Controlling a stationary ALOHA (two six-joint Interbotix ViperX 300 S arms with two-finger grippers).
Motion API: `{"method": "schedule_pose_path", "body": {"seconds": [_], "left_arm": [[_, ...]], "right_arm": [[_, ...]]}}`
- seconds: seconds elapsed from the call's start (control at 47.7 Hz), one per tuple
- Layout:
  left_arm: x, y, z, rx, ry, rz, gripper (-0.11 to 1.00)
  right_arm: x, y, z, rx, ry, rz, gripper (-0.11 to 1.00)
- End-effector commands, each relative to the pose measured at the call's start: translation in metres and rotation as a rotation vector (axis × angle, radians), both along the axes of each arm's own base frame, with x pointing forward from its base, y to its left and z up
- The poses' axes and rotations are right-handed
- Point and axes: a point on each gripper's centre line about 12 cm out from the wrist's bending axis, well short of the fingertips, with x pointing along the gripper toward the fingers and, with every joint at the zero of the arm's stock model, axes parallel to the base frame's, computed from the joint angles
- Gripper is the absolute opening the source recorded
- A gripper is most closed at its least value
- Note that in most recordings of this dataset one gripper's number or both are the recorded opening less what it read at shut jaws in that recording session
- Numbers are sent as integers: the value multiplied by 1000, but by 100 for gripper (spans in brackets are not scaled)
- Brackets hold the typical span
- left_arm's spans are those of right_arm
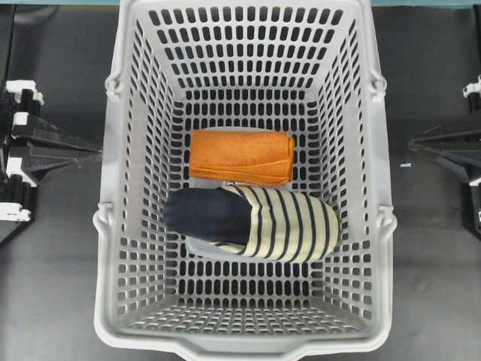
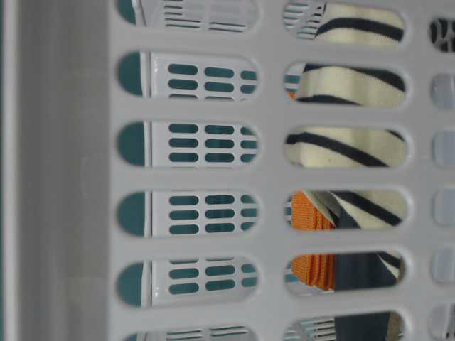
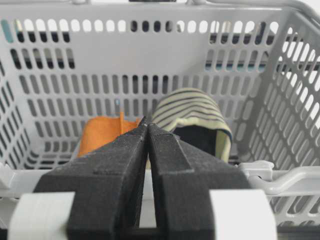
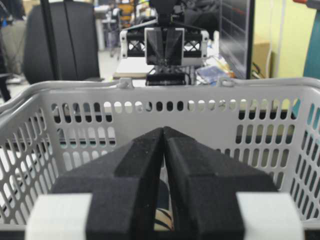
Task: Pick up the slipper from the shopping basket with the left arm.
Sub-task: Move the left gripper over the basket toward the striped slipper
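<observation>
The slipper (image 1: 278,222), cream with navy stripes and a dark navy insole, lies on the floor of the light-grey shopping basket (image 1: 113,301), its open heel toward the left of the overhead view. It also shows in the left wrist view (image 3: 192,112) and through the wall slots in the table-level view (image 2: 348,85). My left gripper (image 3: 147,122) is shut and empty, outside the basket's left wall (image 1: 96,150). My right gripper (image 4: 163,130) is shut and empty, outside the right wall (image 1: 413,143).
A folded orange cloth (image 1: 240,156) lies on the basket floor just behind the slipper, touching it; it shows in the left wrist view (image 3: 100,132) too. The basket's tall slotted walls (image 3: 150,60) stand between both grippers and the slipper. Handle hinges (image 1: 378,83) sit on the rim.
</observation>
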Motion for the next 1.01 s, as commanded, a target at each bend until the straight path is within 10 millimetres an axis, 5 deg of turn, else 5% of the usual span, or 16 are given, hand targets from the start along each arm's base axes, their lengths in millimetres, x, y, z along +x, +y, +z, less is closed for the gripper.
{"method": "schedule_pose_path", "body": {"seconds": [0.0,0.252,0.503,0.985], "left_arm": [[6,-1,26,27,-9,-8,6],[38,0,68,22,216,2,1],[100,-7,93,40,484,-13,1],[221,-22,54,75,973,-32,1]], "right_arm": [[2,1,5,9,-12,3,0],[2,0,2,18,22,2,-1],[0,0,-2,15,57,2,-1],[-8,0,-2,13,77,3,-1]]}}
